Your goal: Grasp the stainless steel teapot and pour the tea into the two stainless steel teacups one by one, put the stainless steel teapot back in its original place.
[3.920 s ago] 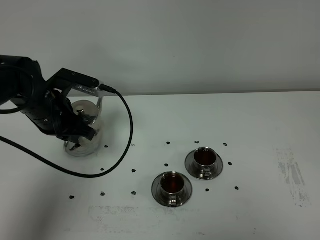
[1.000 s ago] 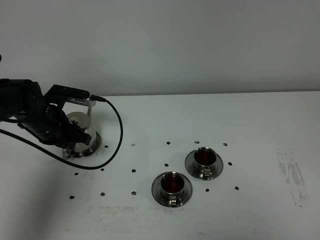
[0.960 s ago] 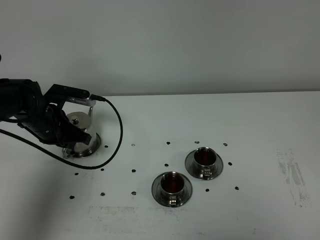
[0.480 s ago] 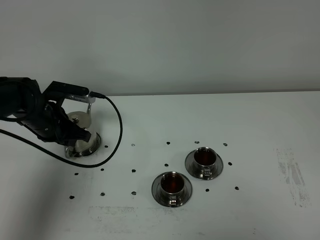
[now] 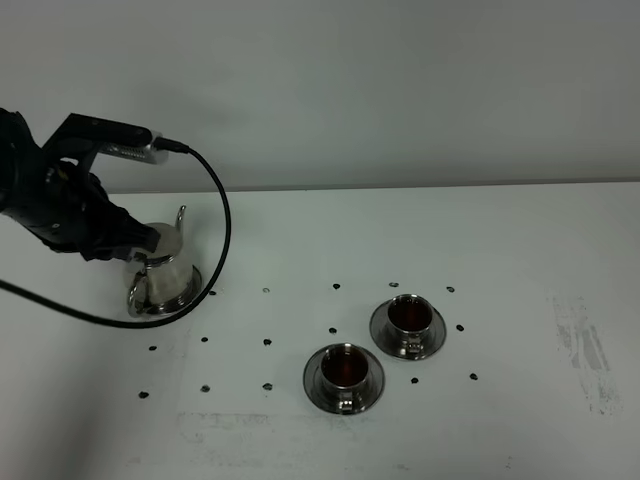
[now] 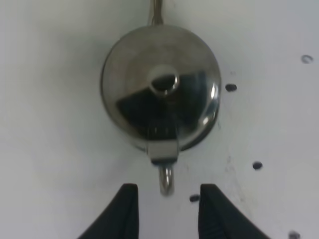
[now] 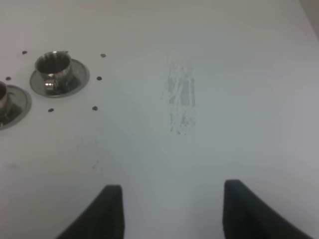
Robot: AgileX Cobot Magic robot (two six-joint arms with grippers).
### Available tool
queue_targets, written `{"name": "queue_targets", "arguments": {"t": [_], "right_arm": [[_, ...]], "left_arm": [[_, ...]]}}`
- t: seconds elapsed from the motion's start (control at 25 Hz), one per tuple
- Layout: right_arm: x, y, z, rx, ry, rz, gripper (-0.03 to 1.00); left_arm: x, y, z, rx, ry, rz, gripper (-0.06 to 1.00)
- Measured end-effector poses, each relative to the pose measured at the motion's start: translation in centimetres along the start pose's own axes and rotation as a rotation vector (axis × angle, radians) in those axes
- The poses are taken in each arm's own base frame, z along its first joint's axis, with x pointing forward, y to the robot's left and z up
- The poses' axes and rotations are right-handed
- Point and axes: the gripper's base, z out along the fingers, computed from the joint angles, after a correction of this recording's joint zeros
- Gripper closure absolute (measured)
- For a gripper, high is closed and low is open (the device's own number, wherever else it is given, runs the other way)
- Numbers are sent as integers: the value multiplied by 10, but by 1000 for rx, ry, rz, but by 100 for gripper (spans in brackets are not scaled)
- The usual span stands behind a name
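I judge the pouring done: both teacups, the near one [image 5: 344,372] and the far one [image 5: 408,323], hold dark tea on their saucers, and the stainless steel teapot [image 5: 160,274] stands upright at the left side of the table [image 5: 520,250], well apart from them. Its coaster I can see under the flared base; its rim shows past the pot. In the left wrist view the teapot [image 6: 160,87] sits below my left gripper [image 6: 166,211], whose jaws are spread, one to each side of the loop handle's end, pinching nothing. So the step in hand is the release and withdrawal after setting the pot down. The next move, as I see it, calls for lifting that arm straight away so neither finger catches the handle and tips the pot. My right gripper [image 7: 167,214] hangs over bare table near the cups, jaws wide apart and empty, and needs nothing more.
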Motion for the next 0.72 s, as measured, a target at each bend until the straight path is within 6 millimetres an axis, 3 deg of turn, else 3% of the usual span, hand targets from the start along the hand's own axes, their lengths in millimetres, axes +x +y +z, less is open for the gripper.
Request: {"name": "queue_targets", "arguments": {"t": [0.24, 0.56, 0.72], "right_arm": [[0, 0, 0, 0, 0, 0, 52], [0, 0, 0, 0, 0, 0, 52], [0, 0, 0, 0, 0, 0, 52]], "left_arm": [[28, -6, -61, -16, -73, -1, 62], [83, -19, -179, -46, -230, 6, 62], [104, -24, -223, -68, -342, 9, 62]]}}
